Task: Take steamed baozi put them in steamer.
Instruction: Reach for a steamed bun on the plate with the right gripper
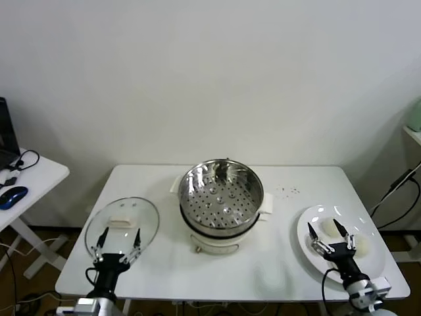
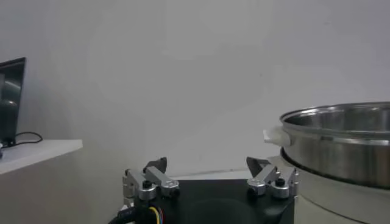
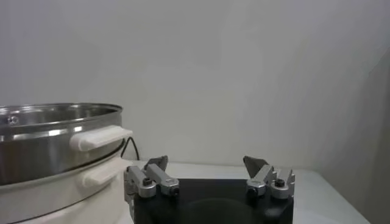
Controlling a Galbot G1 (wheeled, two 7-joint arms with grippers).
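The steamer (image 1: 222,201) stands in the middle of the white table, a shiny steel pot with an empty perforated tray on a white base. It also shows in the left wrist view (image 2: 341,143) and the right wrist view (image 3: 52,146). Cream-white baozi (image 1: 323,228) lie on a large white plate (image 1: 309,247) at the right; my right arm hides some of them. My right gripper (image 1: 324,229) is open and empty over the plate. My left gripper (image 1: 118,235) is open and empty above the near edge of the glass lid.
A flat round glass lid (image 1: 122,222) lies on the table left of the steamer. A side table with a blue mouse (image 1: 13,196) stands far left. Cables hang at the right of the table.
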